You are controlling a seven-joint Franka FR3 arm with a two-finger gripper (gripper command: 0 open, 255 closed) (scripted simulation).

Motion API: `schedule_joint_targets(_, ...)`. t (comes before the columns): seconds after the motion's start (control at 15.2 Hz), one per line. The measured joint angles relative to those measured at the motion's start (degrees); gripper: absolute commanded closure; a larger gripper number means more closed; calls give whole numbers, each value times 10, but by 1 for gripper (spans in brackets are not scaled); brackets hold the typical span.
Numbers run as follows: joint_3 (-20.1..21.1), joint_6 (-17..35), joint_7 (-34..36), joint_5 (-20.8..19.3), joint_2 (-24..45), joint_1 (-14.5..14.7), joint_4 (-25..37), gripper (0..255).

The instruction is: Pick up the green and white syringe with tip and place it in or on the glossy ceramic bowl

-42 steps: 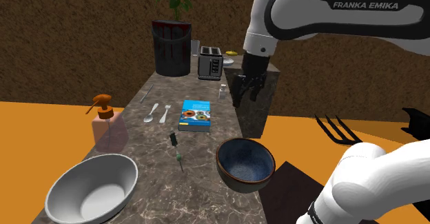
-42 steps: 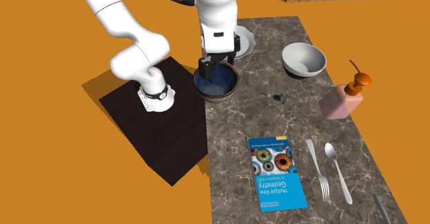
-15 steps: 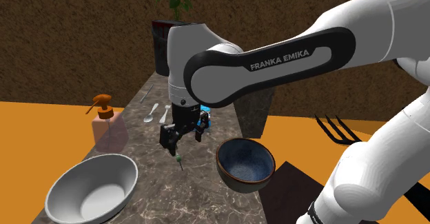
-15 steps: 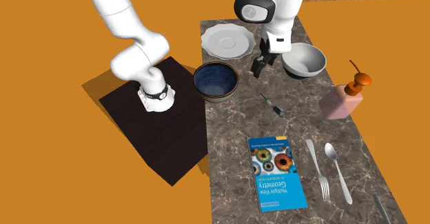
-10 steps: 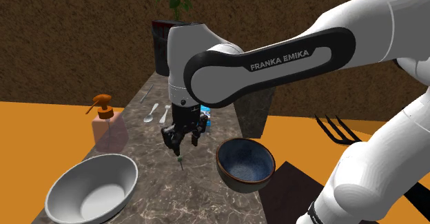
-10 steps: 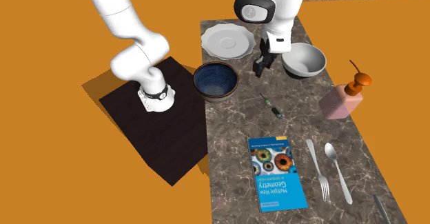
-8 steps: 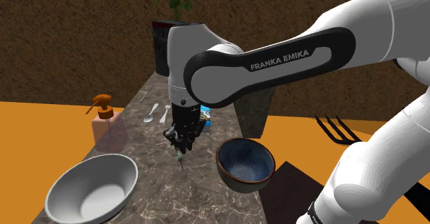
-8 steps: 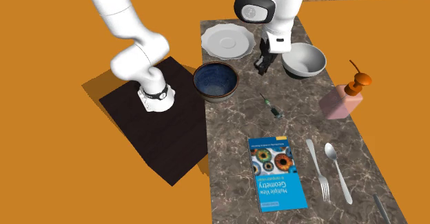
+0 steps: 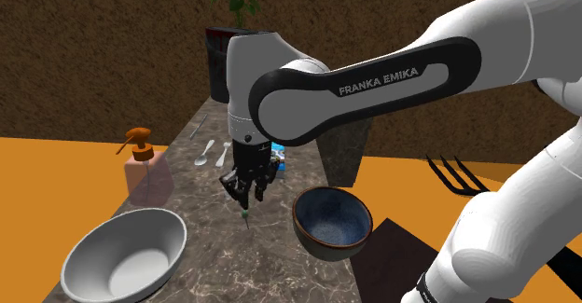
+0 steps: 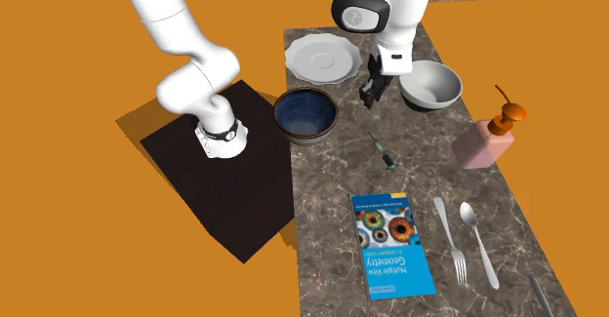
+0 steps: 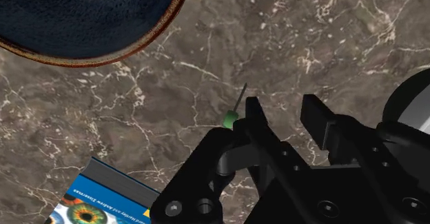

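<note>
The syringe (image 10: 382, 151) is thin, with a green hub and a dark needle, and lies flat on the marble counter (image 10: 488, 198). In the wrist view its green hub (image 11: 229, 121) sits just outside one finger (image 11: 252, 116), not in the gap. My gripper (image 11: 282, 116) hangs low over it with the fingers a little apart and bare marble between them. In the shoulder view the gripper (image 9: 245, 197) stands right above the syringe tip (image 9: 244, 219). The dark blue glossy bowl (image 9: 332, 219) (image 10: 305, 113) (image 11: 83, 16) stands close by, upright.
A white bowl (image 9: 124, 254) (image 10: 430, 84) and a pink soap dispenser (image 9: 145, 169) stand beside the syringe, opposite the blue bowl. A white plate (image 10: 321, 58), a blue book (image 10: 392, 242) (image 11: 96, 202), a fork (image 10: 455, 242) and a spoon (image 10: 475, 232) also lie on the counter.
The fingers went from wide apart to nearly together, then parted a little. The syringe shifted slightly on the marble. The arm moved from over the blue bowl to above the syringe, then barely moved.
</note>
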Motion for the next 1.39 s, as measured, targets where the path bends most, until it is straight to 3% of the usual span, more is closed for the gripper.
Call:
schedule_joint_targets(0.66, 15, 122, 253, -126, 136, -44, 1, 0)
schedule_joint_targets(1.39, 10, 178, 290, -164, 178, -44, -21, 0)
